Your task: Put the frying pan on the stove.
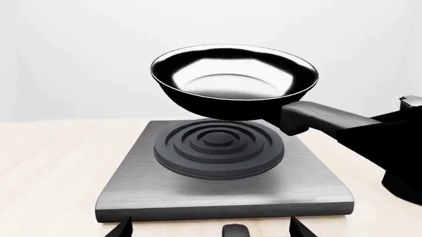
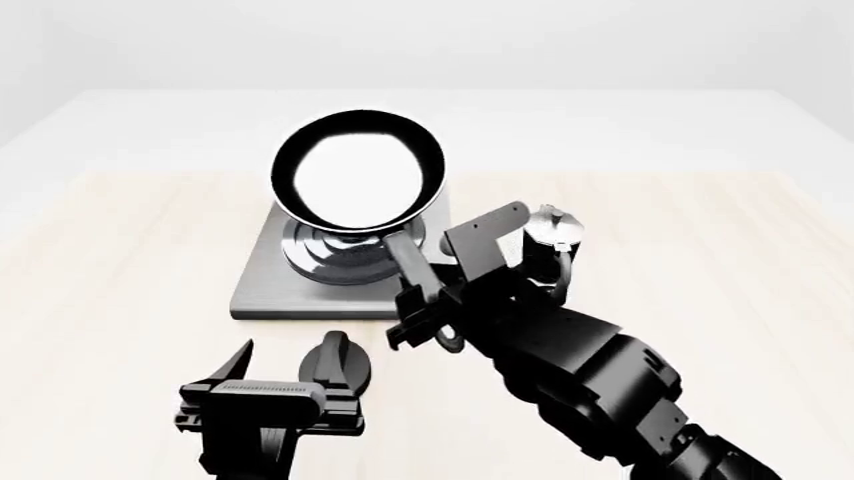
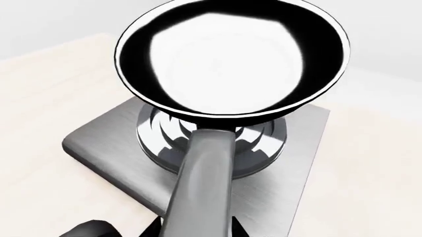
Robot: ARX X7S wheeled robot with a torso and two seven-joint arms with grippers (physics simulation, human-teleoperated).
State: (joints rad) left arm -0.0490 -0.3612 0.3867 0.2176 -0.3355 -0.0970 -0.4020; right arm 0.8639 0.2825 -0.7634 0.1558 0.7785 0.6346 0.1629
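Frying pan [image 1: 234, 81]: round, shallow, glossy black, long dark grey handle [image 3: 201, 185]. Held in the air directly above the ringed top of the stove, clear gap beneath, not yet set down. Judged rigid and moderately heavy, weight forward in the bowl, so prone to tip about a handle grip; glossy finish likely slippery. Best hold: handle, as near the bowl as reach allows.

Stove [image 1: 224, 190]: flat square dark grey slab, raised concentric rings, resting on pale table [image 2: 120, 260].

Right gripper [image 2: 416, 322]: clamped on the handle's outer end, carrying the pan.

Left gripper [image 2: 267, 385]: jaws spread wide, holding nothing, low near the stove's front edge.

Knob [image 2: 334, 358]: small, black, just beside the left gripper.
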